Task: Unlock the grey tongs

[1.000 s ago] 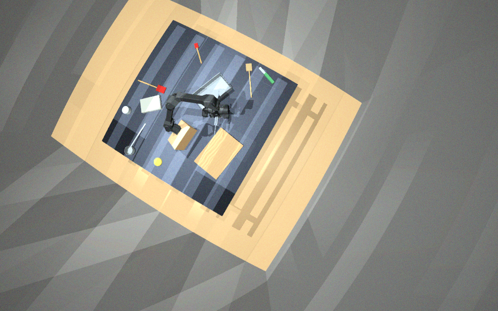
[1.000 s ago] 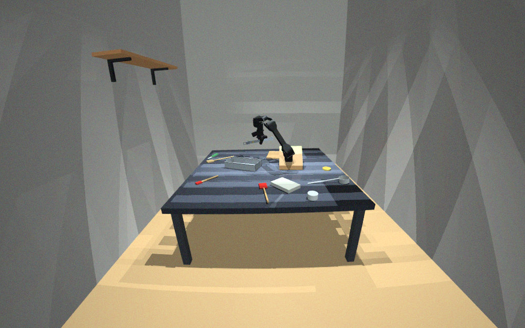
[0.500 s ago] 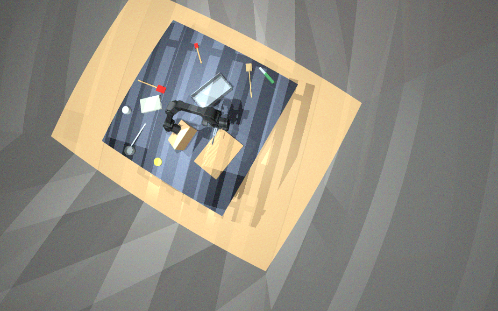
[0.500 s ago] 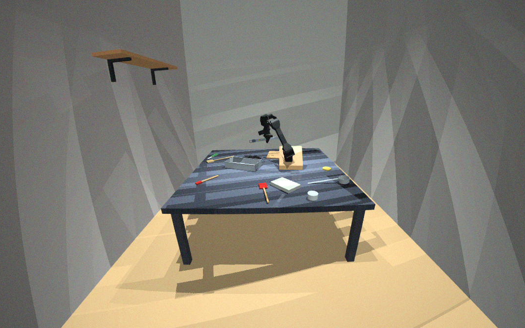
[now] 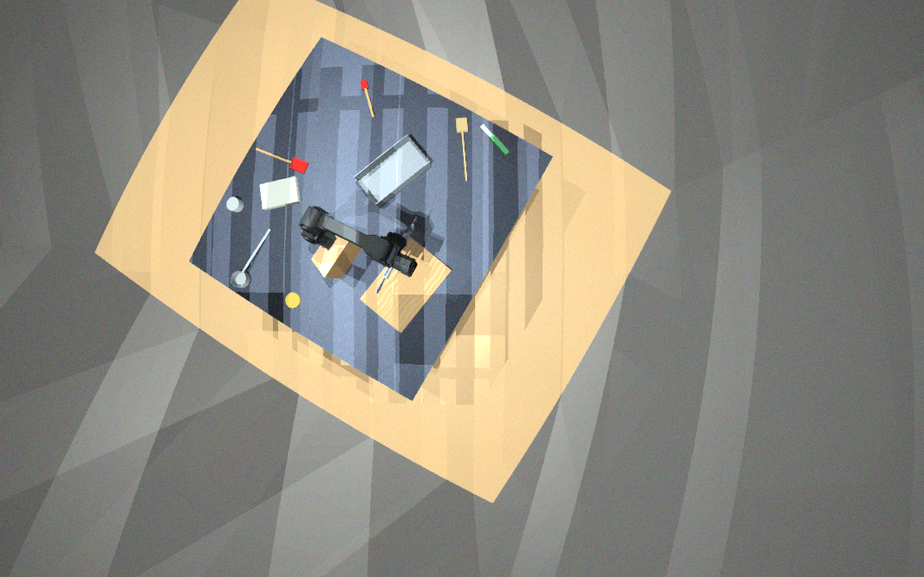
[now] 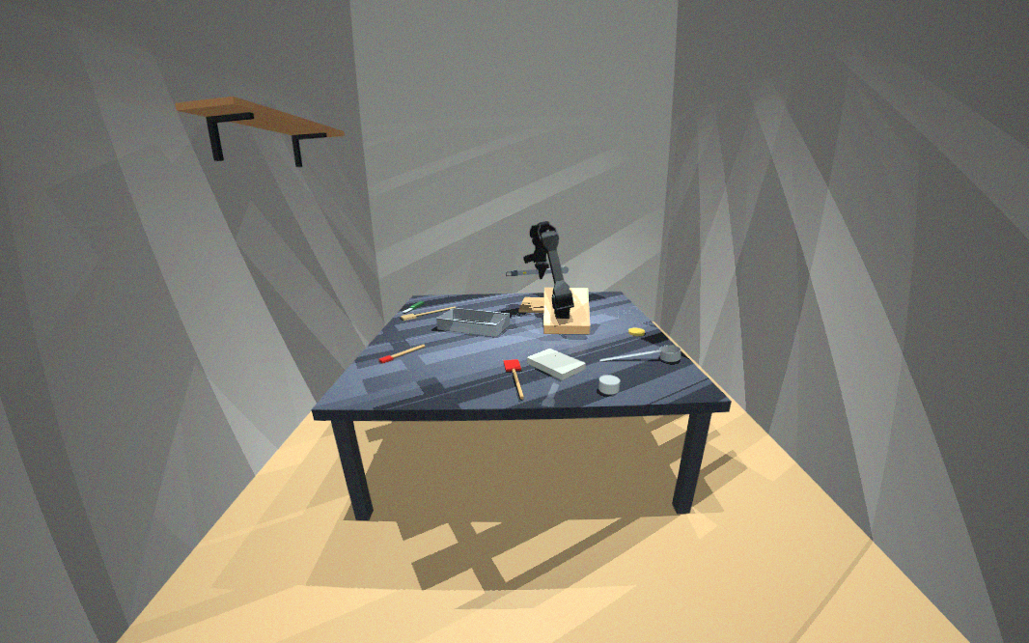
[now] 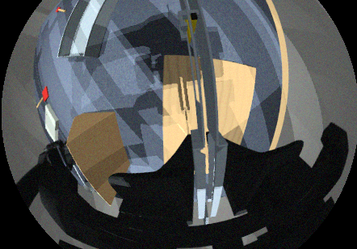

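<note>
My gripper (image 5: pixel 391 267) (image 6: pixel 536 266) (image 7: pixel 199 137) is shut on the grey tongs (image 5: pixel 382 280) (image 6: pixel 516 272) (image 7: pixel 195 60) and holds them high above the table. The tongs lie about level, with their arms together. From above, they hang over the near corner of the wooden board (image 5: pixel 408 306) (image 6: pixel 532 302) (image 7: pixel 237 92). The grey roasting tin (image 5: pixel 367 189) (image 6: pixel 470 324) (image 7: pixel 70 27) stands empty on the dark table (image 5: pixel 451 236) (image 6: pixel 454 383), apart from the board.
The arm stands on a wooden block (image 5: pixel 331 262) (image 7: pixel 94 147). On the table lie two red spatulas (image 5: pixel 299 164) (image 5: pixel 364 84), a wooden spatula (image 5: pixel 461 125), a green-and-white stick (image 5: pixel 497 139), a white block (image 5: pixel 279 192), a grey cup (image 5: pixel 234 204), a ladle (image 5: pixel 240 278) and a yellow disc (image 5: pixel 293 300).
</note>
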Available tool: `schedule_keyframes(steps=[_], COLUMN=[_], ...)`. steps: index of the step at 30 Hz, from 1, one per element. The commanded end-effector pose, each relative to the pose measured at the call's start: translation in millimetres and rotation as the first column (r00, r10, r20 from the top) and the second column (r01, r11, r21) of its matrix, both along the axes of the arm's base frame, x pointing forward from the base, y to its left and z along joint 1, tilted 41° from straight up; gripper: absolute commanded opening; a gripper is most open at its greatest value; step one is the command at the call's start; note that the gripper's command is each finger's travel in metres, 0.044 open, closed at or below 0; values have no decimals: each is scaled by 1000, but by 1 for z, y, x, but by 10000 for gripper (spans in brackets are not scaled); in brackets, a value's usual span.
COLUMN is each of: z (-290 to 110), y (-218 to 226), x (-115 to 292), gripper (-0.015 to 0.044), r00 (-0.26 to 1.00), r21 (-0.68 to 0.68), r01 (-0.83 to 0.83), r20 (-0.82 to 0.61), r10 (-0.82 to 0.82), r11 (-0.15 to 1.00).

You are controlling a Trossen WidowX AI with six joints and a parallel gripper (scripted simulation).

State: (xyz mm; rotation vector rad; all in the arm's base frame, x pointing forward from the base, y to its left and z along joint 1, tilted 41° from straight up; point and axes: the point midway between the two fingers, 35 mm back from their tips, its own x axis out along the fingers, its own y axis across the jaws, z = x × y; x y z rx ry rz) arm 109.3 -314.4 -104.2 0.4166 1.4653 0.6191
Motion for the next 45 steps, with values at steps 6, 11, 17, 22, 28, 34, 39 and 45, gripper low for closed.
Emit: schedule_keyframes(steps=[6,11,17,22,28,34,39,45], z=[-10,-14,-15,-16,-16,-11,-6,1], y=[-5,-4,-4,2,8,7,0,-12], x=[-58,-87,-88,-90,-93,-98,-106,-121], gripper=[-150,-150,-150,-150,-150,-150,-150,-150], r00=[991,981,981,974,907,771,605,379], r21=[1,3,6,66,167,250,308,361], r01=[101,149,155,225,353,468,559,658], r20=[-84,-124,-120,-14,179,354,483,601], r10=[-100,-148,-153,-225,-381,-530,-633,-704], r11=[995,989,988,972,920,848,770,661])
